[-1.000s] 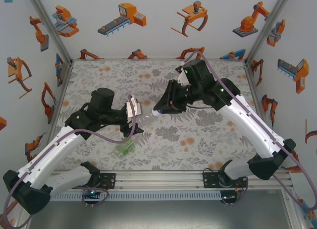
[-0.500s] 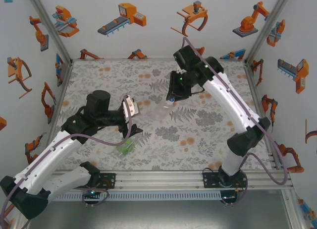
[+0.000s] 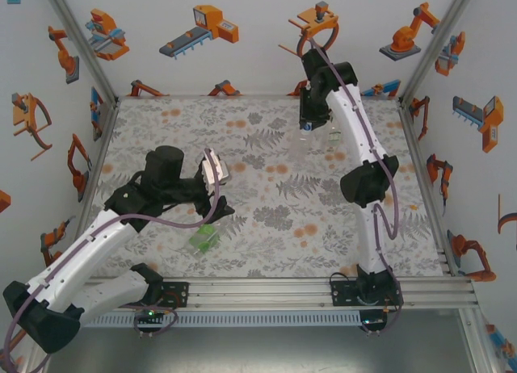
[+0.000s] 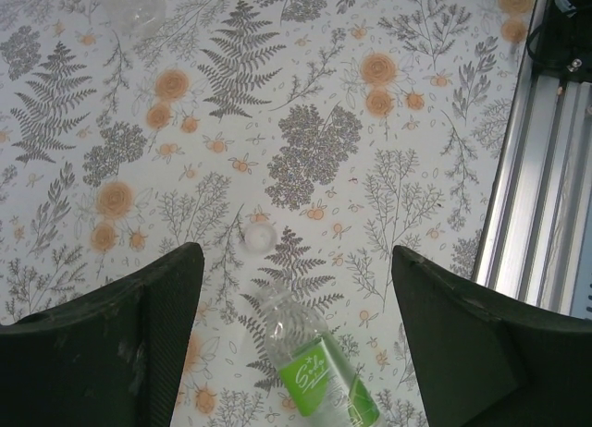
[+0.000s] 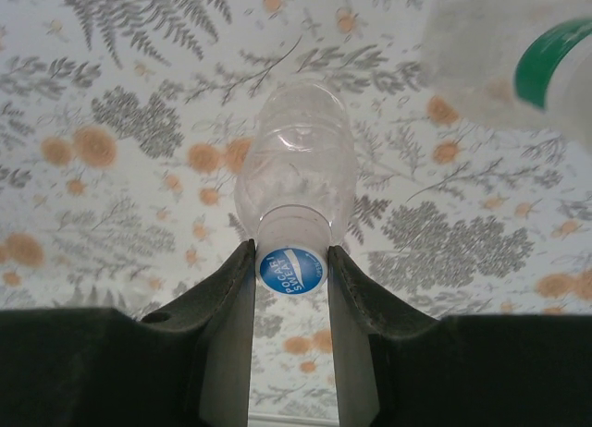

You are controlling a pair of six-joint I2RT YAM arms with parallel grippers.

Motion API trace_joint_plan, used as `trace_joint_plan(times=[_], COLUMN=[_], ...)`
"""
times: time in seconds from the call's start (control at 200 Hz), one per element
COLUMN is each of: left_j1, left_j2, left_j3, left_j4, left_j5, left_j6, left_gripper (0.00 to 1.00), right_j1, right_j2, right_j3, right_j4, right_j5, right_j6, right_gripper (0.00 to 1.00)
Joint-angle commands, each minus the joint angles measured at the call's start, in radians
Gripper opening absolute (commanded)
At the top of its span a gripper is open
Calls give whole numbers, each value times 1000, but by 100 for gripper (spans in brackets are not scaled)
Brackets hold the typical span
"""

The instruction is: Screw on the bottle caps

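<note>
Right claw (image 5: pixel 291 254) pinches a clear bottle (image 5: pixel 294 159) at its cap (image 5: pixel 291 271) (blue-printed) — left claw (image 4: pixel 294 259) gapes, empty.

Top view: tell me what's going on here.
One of the two arms is busy moving a bottle. The right gripper is shut on the cap of a clear bottle at the far side of the table. The left gripper hangs open above a green-labelled bottle lying on its side, apparently uncapped, with a loose cap just off its neck.
</note>
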Motion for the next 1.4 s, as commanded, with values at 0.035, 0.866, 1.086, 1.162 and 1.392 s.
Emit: trace_joint_plan(times=[0.035, 0.866, 1.086, 1.162, 1.392], left_j1=[-6, -6, -6, -5, -6], left_j2=[-22, -38, -38, -29, 26], left_j3=[-33, -55, -52, -43, 5], left_j4=[35, 50, 47, 32, -75], left_j5=[1, -5, -8, -15, -144], left_j6=[-34, -47, -51, -55, -142], left_gripper=[75, 75, 76, 76, 74], right_j1=[-32, -51, -51, -51, -49], right_j2=[14, 45, 30, 18, -62], right_j3=[35, -91, -59, -51, -67], right_j4=[-4, 77, 84, 84, 81], right_j5=[41, 28, 35, 44, 35], right_j6=[-54, -53, -54, -54, -55], right_gripper=[0, 27, 49, 52, 62])
